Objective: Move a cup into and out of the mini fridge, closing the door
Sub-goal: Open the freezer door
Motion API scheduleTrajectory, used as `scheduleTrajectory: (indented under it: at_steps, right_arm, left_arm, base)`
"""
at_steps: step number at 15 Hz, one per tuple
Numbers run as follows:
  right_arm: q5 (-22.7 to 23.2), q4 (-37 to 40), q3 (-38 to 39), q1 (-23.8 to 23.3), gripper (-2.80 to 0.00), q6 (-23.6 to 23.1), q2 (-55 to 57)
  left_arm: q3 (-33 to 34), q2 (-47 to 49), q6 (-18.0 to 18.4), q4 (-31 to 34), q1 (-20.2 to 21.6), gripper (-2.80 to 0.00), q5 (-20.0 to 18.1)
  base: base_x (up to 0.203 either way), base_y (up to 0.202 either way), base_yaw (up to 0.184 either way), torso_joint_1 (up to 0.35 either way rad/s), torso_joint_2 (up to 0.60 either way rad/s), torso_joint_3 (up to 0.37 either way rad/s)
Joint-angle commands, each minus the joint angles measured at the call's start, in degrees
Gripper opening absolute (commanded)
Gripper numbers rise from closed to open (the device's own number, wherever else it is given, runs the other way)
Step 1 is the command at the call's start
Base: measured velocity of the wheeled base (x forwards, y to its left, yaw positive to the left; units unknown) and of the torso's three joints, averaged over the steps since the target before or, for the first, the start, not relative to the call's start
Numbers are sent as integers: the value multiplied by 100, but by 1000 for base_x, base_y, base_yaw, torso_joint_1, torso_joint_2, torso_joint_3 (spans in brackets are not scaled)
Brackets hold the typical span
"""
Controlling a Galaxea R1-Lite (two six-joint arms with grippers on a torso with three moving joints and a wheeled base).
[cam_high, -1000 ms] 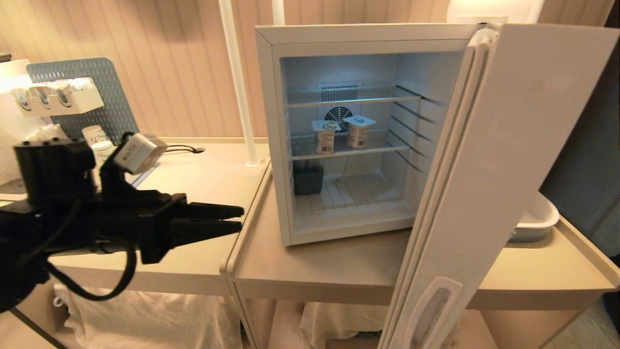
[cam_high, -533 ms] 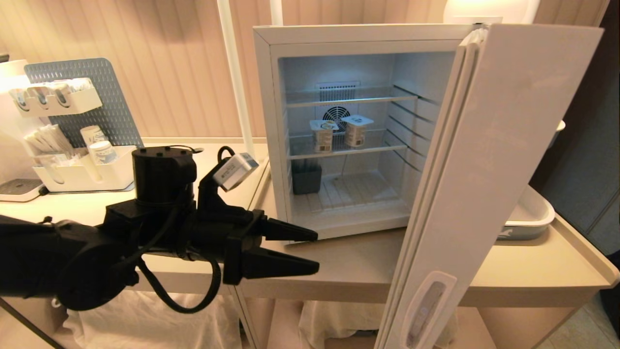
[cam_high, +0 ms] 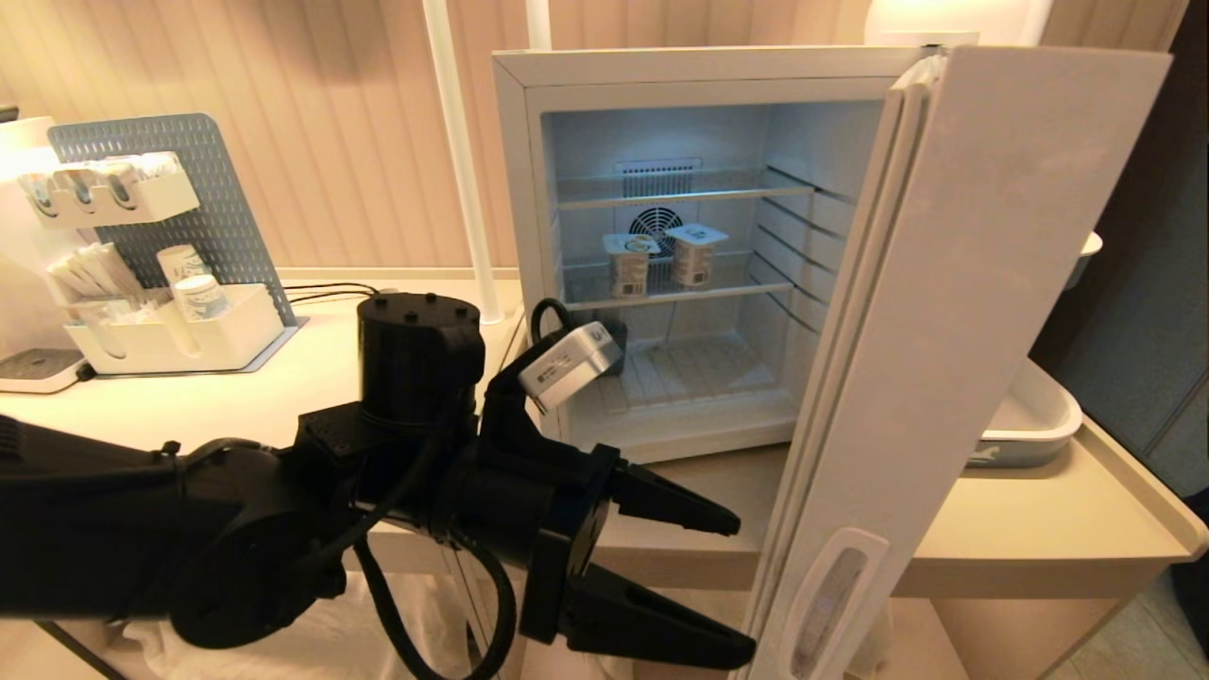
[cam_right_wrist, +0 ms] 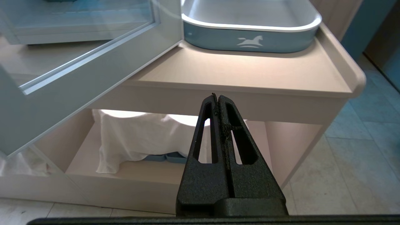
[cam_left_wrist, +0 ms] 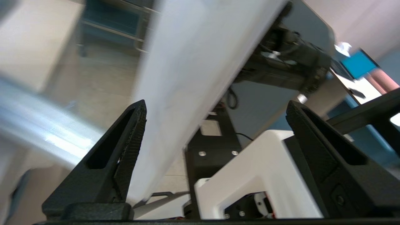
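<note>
Standing open, the mini fridge (cam_high: pixel 699 71) holds two cups (cam_high: pixel 666 257); left gripper (cam_high: pixel 741 586) jaws released

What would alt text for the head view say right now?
The left gripper, open, reaches toward the free edge of the mini fridge's open door. Inside the mini fridge, two cups stand on the middle glass shelf.

no text legible; white horse emblem on tray (cam_right_wrist: pixel 250 37).
</note>
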Motion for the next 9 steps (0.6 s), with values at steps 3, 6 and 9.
scheduleTrajectory:
  at_steps: [3,6,9]
  right_arm:
    - [9,4,-1,3,-280,-6,1]
    - [7,19,-7,4,-280,-14,6]
    - [0,30,-7,8,-280,-14,1]
  left_arm:
    - [-81,-48,-7,-30,-614,0,-4]
    - [-80,-66,-6,-27,-899,0,144]
    - [-29,-147,2,-17,-1356,0,354]
  base:
    - [0,0,0,0,0,0]
    - [0,0,0,0,0,0]
    - [0,0,0,0,0,0]
